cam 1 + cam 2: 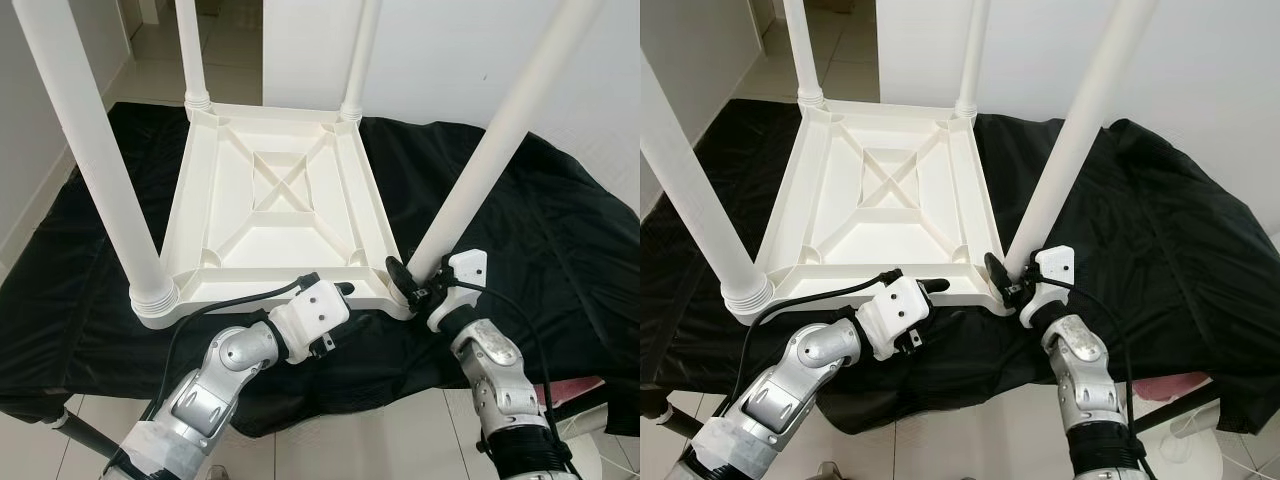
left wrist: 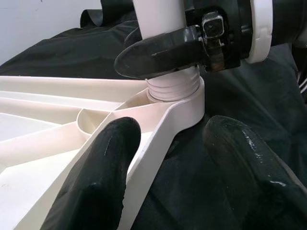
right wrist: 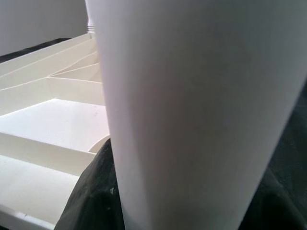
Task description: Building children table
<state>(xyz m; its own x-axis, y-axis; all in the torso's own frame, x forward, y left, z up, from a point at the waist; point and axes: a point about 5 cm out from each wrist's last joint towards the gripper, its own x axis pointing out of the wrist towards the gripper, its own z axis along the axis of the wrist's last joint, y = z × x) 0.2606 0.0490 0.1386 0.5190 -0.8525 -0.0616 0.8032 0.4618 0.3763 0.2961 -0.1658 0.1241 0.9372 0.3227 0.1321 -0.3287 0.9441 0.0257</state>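
Observation:
A white plastic children's table [image 1: 270,215] lies upside down on a black cloth, with its legs pointing up. My right gripper [image 1: 415,280] is shut on the near right leg [image 1: 500,130], just above its threaded socket at the corner. That leg [image 3: 192,110] is very close in the right wrist view, with a black finger [image 3: 96,191] against it. My left gripper [image 1: 350,303] is open at the table's near rim, left of that corner. Its fingers [image 2: 105,167] straddle the rim [image 2: 158,139], one inside and one outside.
The near left leg [image 1: 100,170] and two far legs [image 1: 190,50] stand upright in their sockets. The black cloth [image 1: 560,230] hangs over the work surface's edges. Tiled floor lies below the front edge, and a pink object [image 1: 585,395] sits at the lower right.

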